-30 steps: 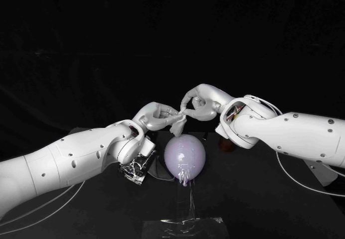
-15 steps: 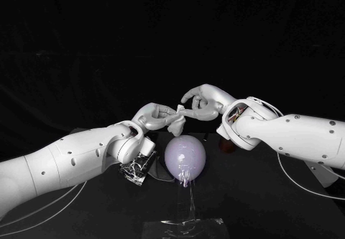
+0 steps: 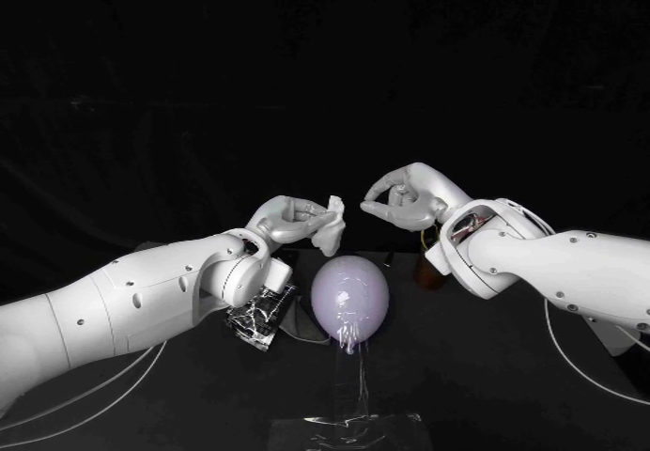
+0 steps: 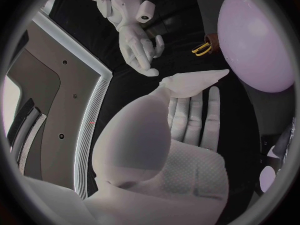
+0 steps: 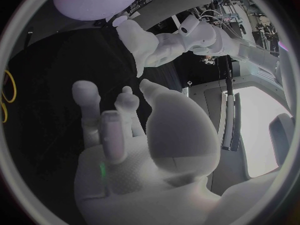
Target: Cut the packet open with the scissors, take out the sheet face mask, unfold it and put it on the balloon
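A pale lilac balloon (image 3: 351, 299) stands on a clear stem at the table's middle, and the left wrist view shows it too (image 4: 256, 40). Just above and to its left, my left hand (image 3: 288, 222) pinches the folded white sheet mask (image 3: 332, 225). In the left wrist view the mask (image 4: 194, 82) pokes out past that hand's fingertips (image 4: 190, 110). My right hand (image 3: 402, 197) hovers to the right of the mask, apart from it. Nothing lies in that hand (image 5: 125, 135), and its fingers are loosely raised.
A crinkled silver packet (image 3: 260, 319) lies on the table under my left forearm. The stem rises from a clear base (image 3: 346, 427) near the table's front edge. Yellow loops, likely scissors handles (image 4: 201, 48), stick out of a brown cup to the right of the balloon.
My right hand has let go of the mask and drawn away to the right. The left hand keeps the mask, whose free end still hangs down towards the balloon.
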Controlling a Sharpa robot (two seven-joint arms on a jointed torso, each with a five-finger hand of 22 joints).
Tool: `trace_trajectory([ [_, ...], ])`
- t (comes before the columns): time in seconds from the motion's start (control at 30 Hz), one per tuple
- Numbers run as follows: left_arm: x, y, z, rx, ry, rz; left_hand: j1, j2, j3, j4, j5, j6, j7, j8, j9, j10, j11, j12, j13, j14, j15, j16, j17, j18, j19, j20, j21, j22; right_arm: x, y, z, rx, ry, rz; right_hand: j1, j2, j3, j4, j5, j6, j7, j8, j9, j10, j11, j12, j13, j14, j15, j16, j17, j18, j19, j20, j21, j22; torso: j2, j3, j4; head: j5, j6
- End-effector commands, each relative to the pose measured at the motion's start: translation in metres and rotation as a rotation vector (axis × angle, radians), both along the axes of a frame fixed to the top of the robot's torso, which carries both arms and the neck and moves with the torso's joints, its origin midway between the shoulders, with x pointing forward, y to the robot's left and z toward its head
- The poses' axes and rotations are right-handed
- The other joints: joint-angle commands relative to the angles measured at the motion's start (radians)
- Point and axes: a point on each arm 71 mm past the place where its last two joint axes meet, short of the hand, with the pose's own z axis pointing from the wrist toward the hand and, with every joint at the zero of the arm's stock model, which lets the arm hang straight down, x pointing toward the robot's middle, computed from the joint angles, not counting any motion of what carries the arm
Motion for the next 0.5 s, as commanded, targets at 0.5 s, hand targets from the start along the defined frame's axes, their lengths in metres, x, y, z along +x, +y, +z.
trace_trajectory([
  [0.5, 0.001, 0.004, -0.001, -0.038, 0.068, 0.104, -0.013, -0.032, 0.011, -0.008, 0.002, 0.018, -0.026, 0.024, 0.039, 0.017, -0.004, 0.024, 0.016, 0.010, -0.002, 0.025, 0.013, 0.014, 0.009, 0.000, 0.009, 0.003, -0.026, 0.032, -0.032, 0.082, 0.113, -0.055, 0.036, -0.006, -0.030, -0.002, 0.006, 0.032, -0.014, -0.001, -0.009, 0.130, -0.017, 0.226, 0.169, 0.099, -0.020, 0.039, 0.247, -0.036, 0.069, -0.018, 0.110, 0.089, 0.000, -0.0004, 0.0004, 0.000, 0.001],
])
